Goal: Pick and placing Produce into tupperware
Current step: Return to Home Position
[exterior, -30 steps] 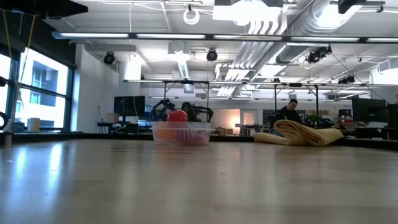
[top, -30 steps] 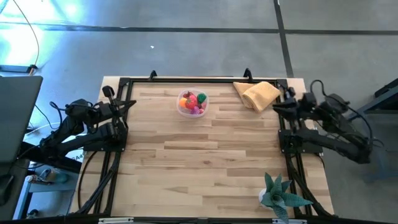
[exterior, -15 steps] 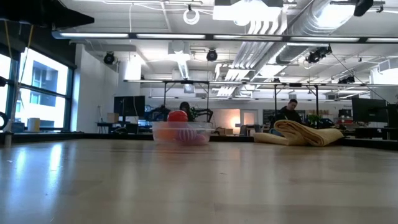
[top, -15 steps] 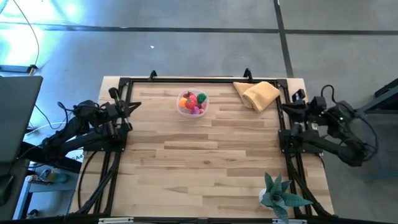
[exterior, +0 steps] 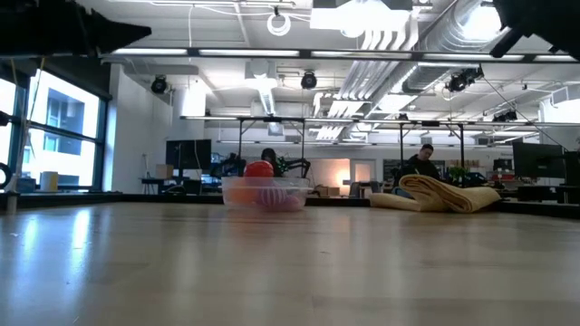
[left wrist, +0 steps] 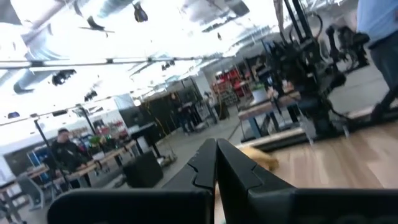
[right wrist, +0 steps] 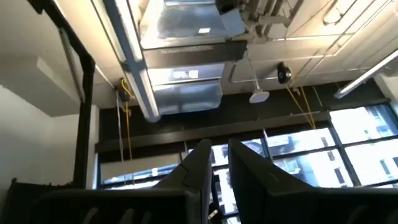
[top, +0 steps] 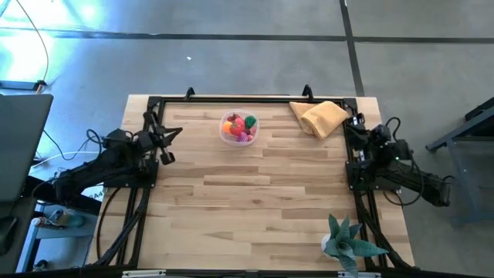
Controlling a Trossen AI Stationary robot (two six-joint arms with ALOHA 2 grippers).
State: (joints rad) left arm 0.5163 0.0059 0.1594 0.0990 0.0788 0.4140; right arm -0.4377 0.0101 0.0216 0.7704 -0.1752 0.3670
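My left gripper (top: 164, 141) hangs over the left edge of the pale wooden table (top: 255, 193), just beside the black frame rail. In my left wrist view its two dark fingers are pressed together, holding nothing. I judge that the sorting is done and this arm only has to fold away. The risk on this side is the rail and the loose cables beside it: a careless swing inward or downward could clip the frame or catch a cable. Farther right, near the far edge of the table and well apart from both my grippers, stands the small clear rounded-square plastic tupperware (top: 221, 131). The small toy produce in red, orange, pink and green (top: 238, 125) is heaped inside it. From table height a red round piece (exterior: 258, 168) pokes above the rim, so a knock to the table might roll it out. Right of the tupperware, by the far right corner, lies a folded tan cloth (top: 320, 117). My right gripper (top: 355, 125) sits just beside it, at the table's right edge. In my right wrist view its fingers are all but closed, with a thin slit between them, and they hold nothing. That closeness is my main worry: a fingertip dipping low could snag the cloth and drag it off. A teal spiky plant (top: 347, 239) stands at the near right corner, and I think a wide elbow sweep of the right arm could topple it.
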